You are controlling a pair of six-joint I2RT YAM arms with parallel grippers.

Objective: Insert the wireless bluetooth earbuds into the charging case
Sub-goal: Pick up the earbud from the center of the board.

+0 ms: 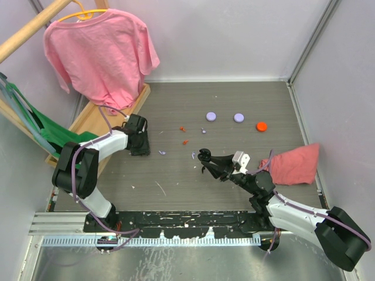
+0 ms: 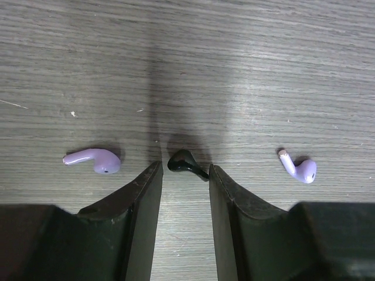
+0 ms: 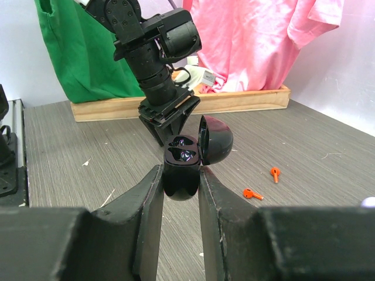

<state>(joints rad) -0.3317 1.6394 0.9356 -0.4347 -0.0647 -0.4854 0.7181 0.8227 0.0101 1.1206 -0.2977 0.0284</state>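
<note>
Right gripper [image 3: 179, 174] fingers fill the near edge of the right wrist view. I read them as clamped on the charging case [image 3: 214, 140], gripping its lower body from both sides, with the lid hinged open. Left gripper [image 2: 184, 171] sits low over the table [image 2: 246, 70], jaws parted by a narrow gap and holding nothing. One black earbud [image 2: 186, 162] lies on the table at the mouth of that gap, between the fingertips; I cannot confirm contact with either finger. One lilac earbud [image 2: 94, 160] and a second lilac earbud [image 2: 300, 169] lie outside the fingers, one on each side.
</note>
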